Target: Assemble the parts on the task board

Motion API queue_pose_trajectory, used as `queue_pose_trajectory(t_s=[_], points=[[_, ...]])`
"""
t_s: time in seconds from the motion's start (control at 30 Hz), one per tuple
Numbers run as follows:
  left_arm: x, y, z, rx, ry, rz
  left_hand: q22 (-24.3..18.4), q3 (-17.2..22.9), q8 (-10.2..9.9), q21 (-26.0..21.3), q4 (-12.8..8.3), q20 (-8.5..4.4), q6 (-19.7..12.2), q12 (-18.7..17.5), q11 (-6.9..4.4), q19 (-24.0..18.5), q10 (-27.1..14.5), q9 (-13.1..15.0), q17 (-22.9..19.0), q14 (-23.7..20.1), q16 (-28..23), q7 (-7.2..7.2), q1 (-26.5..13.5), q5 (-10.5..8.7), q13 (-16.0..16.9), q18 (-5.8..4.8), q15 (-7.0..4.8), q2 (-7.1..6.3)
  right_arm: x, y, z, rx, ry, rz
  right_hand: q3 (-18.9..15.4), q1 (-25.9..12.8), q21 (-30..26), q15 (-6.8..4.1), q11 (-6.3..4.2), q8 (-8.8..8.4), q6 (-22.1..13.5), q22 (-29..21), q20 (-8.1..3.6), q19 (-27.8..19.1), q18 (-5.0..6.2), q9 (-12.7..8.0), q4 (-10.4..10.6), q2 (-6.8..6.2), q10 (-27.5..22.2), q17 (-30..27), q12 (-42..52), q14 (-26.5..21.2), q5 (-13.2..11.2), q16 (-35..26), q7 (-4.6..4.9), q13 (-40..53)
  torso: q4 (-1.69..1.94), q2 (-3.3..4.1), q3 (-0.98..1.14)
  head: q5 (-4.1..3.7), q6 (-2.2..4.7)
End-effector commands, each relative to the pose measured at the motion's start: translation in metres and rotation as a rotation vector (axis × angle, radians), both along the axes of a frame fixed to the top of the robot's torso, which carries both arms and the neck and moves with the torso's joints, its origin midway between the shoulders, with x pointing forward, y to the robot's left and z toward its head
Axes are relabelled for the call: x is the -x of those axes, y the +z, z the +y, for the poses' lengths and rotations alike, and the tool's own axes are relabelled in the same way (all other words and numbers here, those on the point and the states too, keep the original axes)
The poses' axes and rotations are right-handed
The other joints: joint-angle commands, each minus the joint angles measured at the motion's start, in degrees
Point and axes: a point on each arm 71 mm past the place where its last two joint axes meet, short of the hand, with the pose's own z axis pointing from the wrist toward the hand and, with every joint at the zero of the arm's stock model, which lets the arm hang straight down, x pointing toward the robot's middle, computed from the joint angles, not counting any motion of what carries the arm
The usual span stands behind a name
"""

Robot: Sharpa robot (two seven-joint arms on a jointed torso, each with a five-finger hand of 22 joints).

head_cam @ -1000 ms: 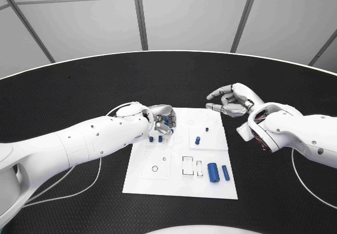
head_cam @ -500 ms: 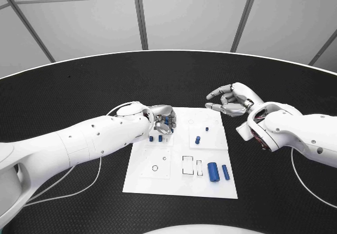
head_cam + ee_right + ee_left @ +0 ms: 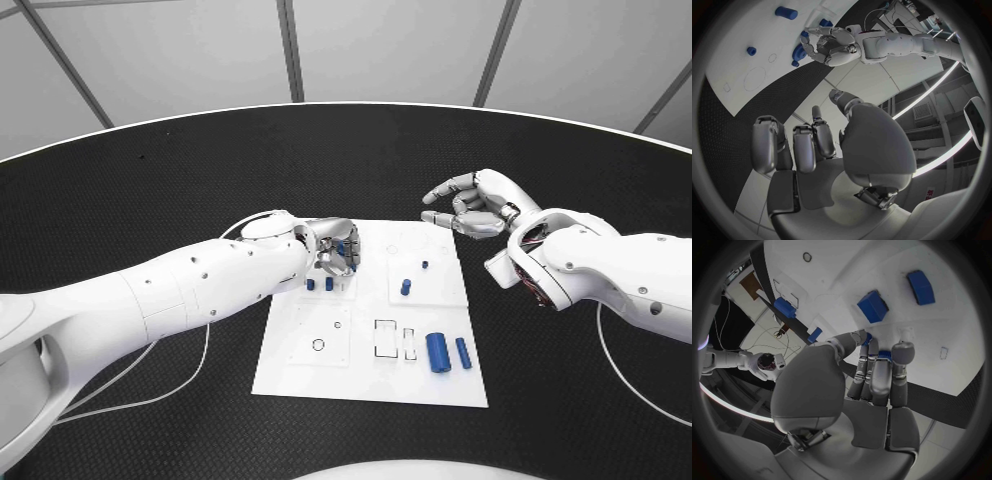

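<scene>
The left hand (image 3: pixel 338 249) hangs over the far left part of the white task board (image 3: pixel 303 372), its fingers bunched downward around a small blue part (image 3: pixel 885 354) at their tips, just beyond two short blue pegs (image 3: pixel 320 285) standing in the board. The right hand (image 3: pixel 476 203) hovers above the black surface (image 3: pixel 173 180) off the board's far right corner, fingers curled in on nothing. Two blue cylinders (image 3: pixel 447 353) lie side by side near the board's near right corner, and two more small blue pieces (image 3: pixel 414 278) stand toward its right side.
</scene>
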Motion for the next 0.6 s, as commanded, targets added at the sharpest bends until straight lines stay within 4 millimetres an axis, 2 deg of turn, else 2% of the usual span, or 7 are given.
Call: queue_pose_trajectory(t_s=[0.03,0.6], points=[[0.0004,-0.0013,-0.0005,-0.001,0.002,0.003,0.0,-0.4,-0.1,0.2,0.0,0.03,0.4,-0.4,-0.02,0.4,0.2,-0.1,0.1,0.3,0.2,0.00,-0.6,-0.38,-0.2,-0.58,-0.05,0.16,-0.0001,0.0000,0.0000,0.000,0.000,0.000,0.0,-0.3,-0.1,-0.42,-0.15,0.22,-0.3,3.0,-0.50,1.2,0.58,-0.1,0.4,-0.09,0.0,9.4,0.1,4.7,0.3,-0.1,-0.06,4.9,-0.02,0.05,0.01,-0.06,0.00],[0.0003,-0.0047,-0.0009,-0.023,0.022,0.018,0.4,-2.7,-0.3,0.5,1.0,0.12,0.1,-0.5,0.07,0.6,-0.1,-0.3,0.0,0.5,0.3,0.02,-2.6,-0.55,-0.1,-0.66,0.05,-0.20,-0.0002,0.0000,0.0002,0.000,0.000,0.000,0.0,-0.3,-0.1,-0.42,-0.15,0.22,-0.3,3.0,-0.50,1.2,0.58,-0.1,0.4,-0.09,0.0,9.4,0.1,4.7,0.3,-0.1,-0.06,4.9,0.02,0.04,-0.04,-0.10,-0.14]])
